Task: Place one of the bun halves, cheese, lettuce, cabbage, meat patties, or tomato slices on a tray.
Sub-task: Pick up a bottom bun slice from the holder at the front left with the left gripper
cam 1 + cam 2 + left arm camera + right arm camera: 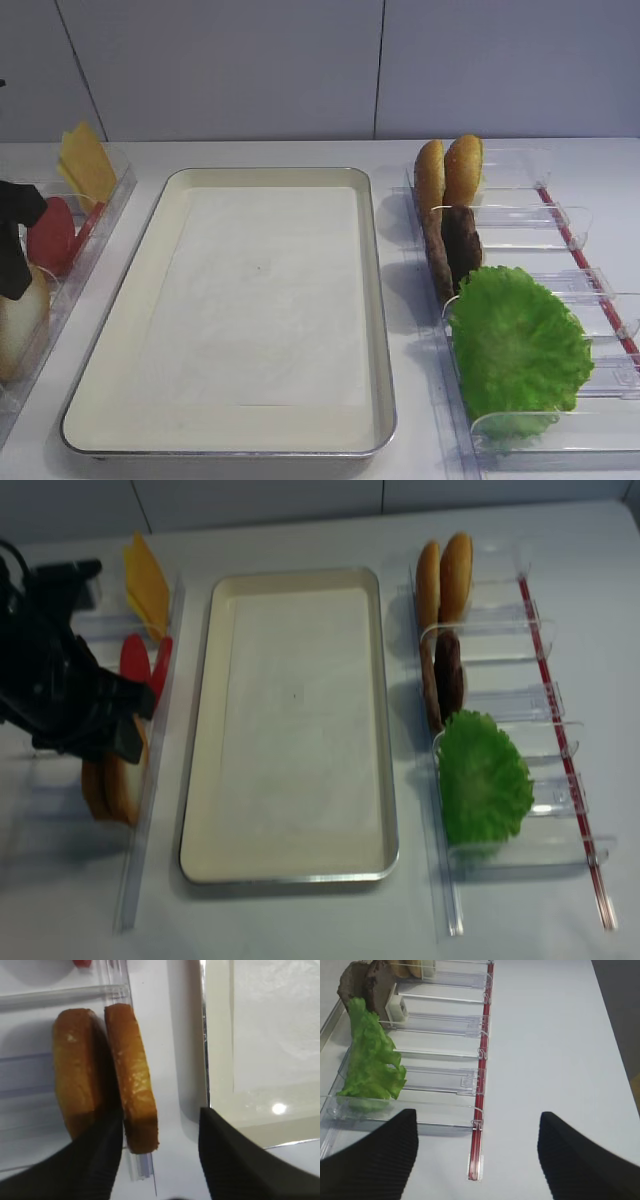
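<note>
Left gripper [160, 1155], jaws spread, straddling the nearer of two bun halves [132, 1090] standing on edge in the rack [65, 997]; its fingers [95, 1160] have not yet met the crust. The tray [220, 1035] lies just to the gripper's right. The bun is probably light, soft and crushable; best pinched gently across its flat faces, near mid-height.

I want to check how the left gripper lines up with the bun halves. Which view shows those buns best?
The left wrist view: the bun halves fill it, on edge, one between the open left gripper fingers. The realsense view shows them partly hidden; the other high view, an edge; the right wrist, nothing.
</note>
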